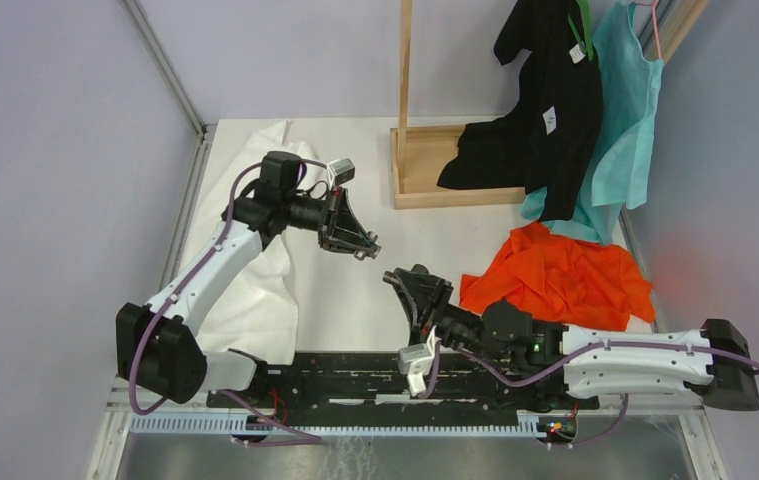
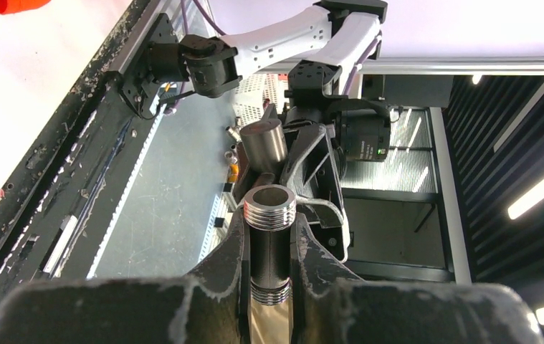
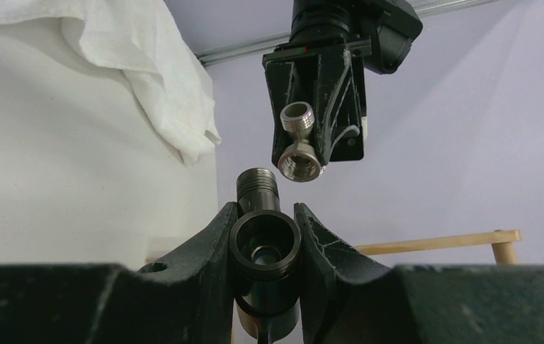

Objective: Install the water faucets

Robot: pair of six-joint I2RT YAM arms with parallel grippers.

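Alignment ahead of faucet joining, parts not yet touching. Pinched in left hand (image 1: 363, 250): dark metal tube fitting with silver threaded ends (image 2: 269, 244), aloft over white counter (image 1: 435, 230). Clamped in right hand (image 1: 400, 280), just near and right of it: dark brown-grey T-shaped fitting with open socket (image 3: 264, 247). Calls next for thread lined to socket, gap closed, then turning. Hidden between fingers (image 3: 208, 247): both fittings' lower parts.

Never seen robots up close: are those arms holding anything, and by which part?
Yes, one each. The left fingers clamp a silver-threaded fitting by its dark middle; the right fingers clamp a dark fitting around its open end.
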